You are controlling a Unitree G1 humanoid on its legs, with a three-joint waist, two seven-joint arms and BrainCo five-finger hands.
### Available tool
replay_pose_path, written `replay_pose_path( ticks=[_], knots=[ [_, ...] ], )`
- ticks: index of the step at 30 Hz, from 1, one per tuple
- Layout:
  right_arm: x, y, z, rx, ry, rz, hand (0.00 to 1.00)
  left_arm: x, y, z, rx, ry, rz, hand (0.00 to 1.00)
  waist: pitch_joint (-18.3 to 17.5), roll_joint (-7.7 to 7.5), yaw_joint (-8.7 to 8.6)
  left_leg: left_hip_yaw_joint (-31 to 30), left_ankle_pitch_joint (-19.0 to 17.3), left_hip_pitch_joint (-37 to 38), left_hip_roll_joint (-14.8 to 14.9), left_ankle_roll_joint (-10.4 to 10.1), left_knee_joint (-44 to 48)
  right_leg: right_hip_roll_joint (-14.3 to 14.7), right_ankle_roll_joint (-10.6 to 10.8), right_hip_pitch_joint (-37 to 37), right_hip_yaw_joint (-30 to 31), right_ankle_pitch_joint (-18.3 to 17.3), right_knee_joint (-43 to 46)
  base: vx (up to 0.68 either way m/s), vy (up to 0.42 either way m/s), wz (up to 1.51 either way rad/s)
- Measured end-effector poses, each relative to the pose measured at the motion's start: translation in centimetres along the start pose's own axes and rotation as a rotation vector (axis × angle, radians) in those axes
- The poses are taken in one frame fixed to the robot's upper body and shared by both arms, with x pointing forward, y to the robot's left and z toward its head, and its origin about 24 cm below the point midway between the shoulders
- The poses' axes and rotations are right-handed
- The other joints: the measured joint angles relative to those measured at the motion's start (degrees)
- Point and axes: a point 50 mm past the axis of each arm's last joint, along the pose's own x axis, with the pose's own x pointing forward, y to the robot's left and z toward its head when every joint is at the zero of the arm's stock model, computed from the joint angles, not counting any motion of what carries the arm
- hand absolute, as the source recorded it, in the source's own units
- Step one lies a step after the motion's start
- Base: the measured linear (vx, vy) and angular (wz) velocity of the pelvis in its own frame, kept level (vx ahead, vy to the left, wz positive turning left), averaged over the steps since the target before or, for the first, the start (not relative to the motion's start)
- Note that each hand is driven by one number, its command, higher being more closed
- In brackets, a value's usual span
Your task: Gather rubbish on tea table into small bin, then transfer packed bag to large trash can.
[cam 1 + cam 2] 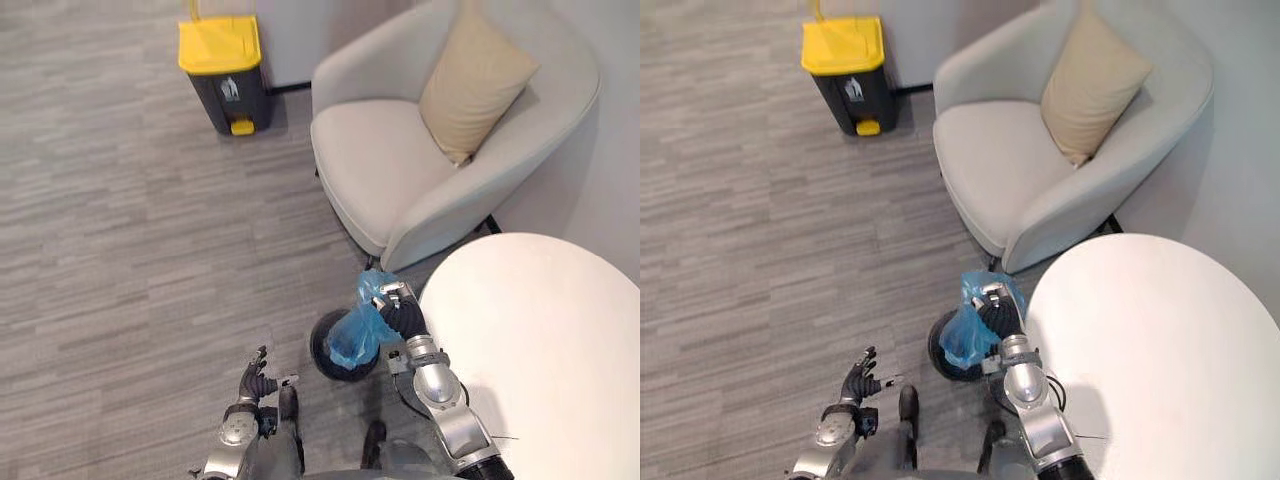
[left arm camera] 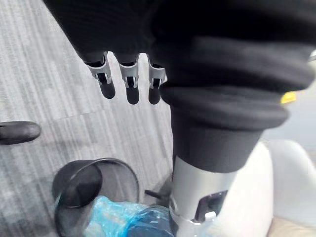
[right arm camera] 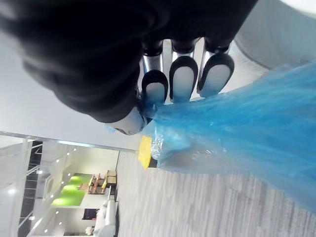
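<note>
Left eye view: you see the grey armchair [image 1: 380,170] at the top right, with the white round table [image 1: 540,340] just below it. The large trash can [image 1: 222,75], yellow-lidded, stands on the floor well apart at the top left. The small black bin [image 1: 322,352] sits on the floor just beside the table edge. The blue bag [image 1: 352,338] hangs over the bin; you cannot tell whether its bottom clears the rim. Right hand [image 1: 398,312]: fingers [image 3: 182,79] curled round the bag's gathered top. Left hand [image 1: 258,385]: low, near the bin, fingers straight, holding nothing.
</note>
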Motion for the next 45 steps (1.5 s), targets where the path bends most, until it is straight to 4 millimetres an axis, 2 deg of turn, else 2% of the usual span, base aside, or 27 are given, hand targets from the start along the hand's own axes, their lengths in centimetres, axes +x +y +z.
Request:
replay_pose_path(
  ticks=[4, 8, 12, 18, 19, 27, 30, 35, 42, 45],
  knots=[
    [-0.1, -0.5, -0.1, 0.023, -0.002, 0.03, 1.0, -0.7, 0.0, 1.4, -0.007, -0.08, -0.033, 0.0, -1.6, 1.35, -0.03, -0.5, 0.0, 1.0, -0.3, 0.0, -0.2, 0.6, -0.2, 2.3, -0.2, 1.3, -2.9, 0.02, 0.0, 0.0],
    [-0.1, -0.7, -0.3, 0.064, 0.007, 0.054, 1.0, -1.1, -0.7, 1.8, -0.004, -0.108, -0.079, 0.0, -2.2, 1.7, -0.09, -1.2, 1.1, 3.2, -0.2, -0.3, -2.3, 1.2, -0.4, 3.9, -0.2, 1.9, -3.7, -0.05, -0.002, -0.01],
    [-0.2, -1.0, -0.5, 0.096, 0.012, 0.072, 1.0, -1.5, -0.7, 3.3, 0.0, -0.181, -0.097, 0.0, -2.5, 2.06, -0.14, -2.2, 1.0, 3.5, 0.4, -0.4, -3.2, 1.7, -0.5, 3.6, 0.1, 2.2, -3.9, -0.09, 0.022, -0.01],
    [0.1, -1.3, 0.2, 0.142, -0.016, 0.147, 1.0, -2.0, -0.9, 6.4, 0.064, -0.337, -0.143, 0.0, -3.0, 2.35, -0.09, -2.4, 0.5, 4.1, 0.6, -0.6, -3.3, 2.1, -0.4, 3.6, 1.4, 2.3, -3.8, -0.06, 0.019, -0.05],
    [0.9, -1.3, 1.8, 0.176, -0.081, 0.228, 1.0, -2.0, -2.1, 8.6, 0.102, -0.427, -0.201, 0.0, -4.3, 2.63, -0.26, -2.2, 0.7, 4.2, 0.6, -0.3, -3.3, 2.2, -0.4, 3.4, 1.8, 2.5, -3.8, 0.04, -0.01, -0.14],
    [1.9, -0.6, 3.2, 0.248, -0.13, 0.338, 1.0, -1.7, -3.4, 10.7, 0.194, -0.514, -0.306, 0.0, -5.3, 2.58, -1.38, -2.2, 0.8, 4.7, 0.6, -0.3, -3.2, 2.6, -0.5, 3.8, 3.0, 2.6, -3.7, 0.04, -0.015, -0.07],
    [2.1, -0.3, 3.6, 0.287, -0.14, 0.389, 1.0, -1.8, -4.1, 12.4, 0.264, -0.589, -0.366, 0.0, -5.3, 2.51, -1.5, -2.2, 0.8, 5.1, 0.7, -0.3, -3.2, 2.7, -0.5, 4.1, 3.2, 2.6, -3.6, -0.02, 0.001, -0.02],
    [2.1, 0.5, 3.9, 0.333, -0.144, 0.445, 1.0, -1.7, -4.4, 13.0, 0.314, -0.621, -0.384, 0.0, -6.0, 2.13, -1.74, -2.2, 0.8, 5.8, 0.9, -0.3, -3.3, 2.9, -0.5, 4.4, 3.3, 2.6, -3.9, -0.04, 0.001, -0.01],
    [2.4, 1.2, 6.3, 0.397, -0.236, 0.525, 1.0, -1.4, -4.9, 13.8, 0.444, -0.66, -0.417, 0.0, -6.7, 1.2, -1.71, -2.2, 0.8, 5.8, 1.3, -0.3, -3.3, 3.3, -0.8, 4.3, 3.4, 2.8, -4.0, 0.0, -0.002, 0.0],
    [2.3, 1.9, 7.0, 0.434, -0.257, 0.567, 1.0, -0.6, -5.0, 14.2, 0.504, -0.666, -0.393, 0.0, -7.1, 0.69, -1.73, -2.2, 0.8, 5.8, 1.3, -0.3, -3.3, 3.4, -0.9, 4.4, 3.4, 2.9, -4.3, 0.0, 0.0, 0.0]
  ],
)
